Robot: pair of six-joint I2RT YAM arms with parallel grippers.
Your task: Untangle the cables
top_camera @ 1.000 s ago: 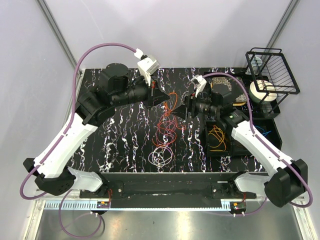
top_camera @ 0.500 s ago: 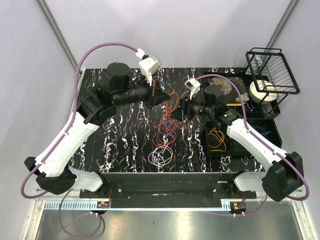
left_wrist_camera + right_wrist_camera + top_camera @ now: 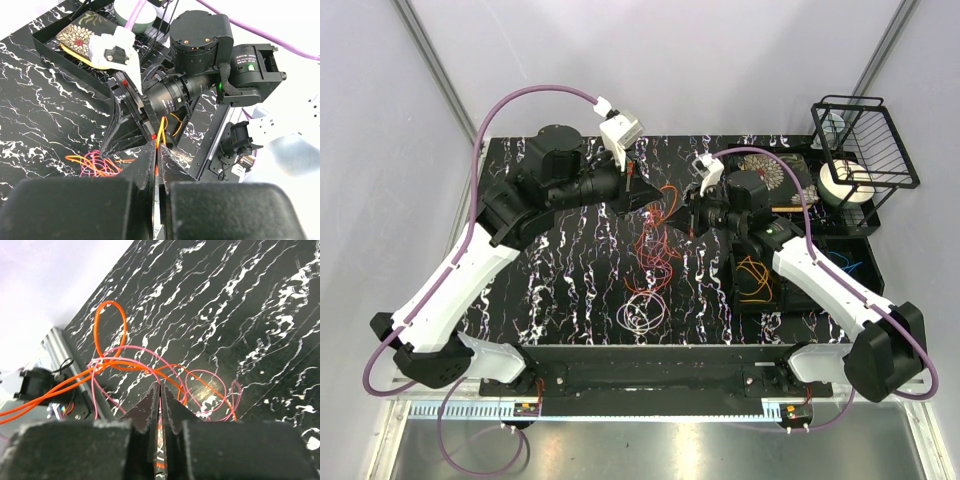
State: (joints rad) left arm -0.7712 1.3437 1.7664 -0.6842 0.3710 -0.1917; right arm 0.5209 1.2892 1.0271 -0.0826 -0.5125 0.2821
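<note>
**A:** where are the cables (image 3: 653, 265) rn?

**B:** tangled pile on the surface (image 3: 560, 262), right below the tips. left tool (image 3: 156, 151) is clamped on an orange strand, right tool (image 3: 160, 390) is pinched shut on a pink one, facing it close by.

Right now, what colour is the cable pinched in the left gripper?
Orange; the cable shows best in the left wrist view.

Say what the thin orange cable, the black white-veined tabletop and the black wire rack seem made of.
The thin orange cable: probably plastic-sheathed wire; glossy, bends in loose loops. The black white-veined tabletop: marble-look, likely printed laminate; slight sheen. The black wire rack: apparently coated metal; thin rigid rods.
</note>
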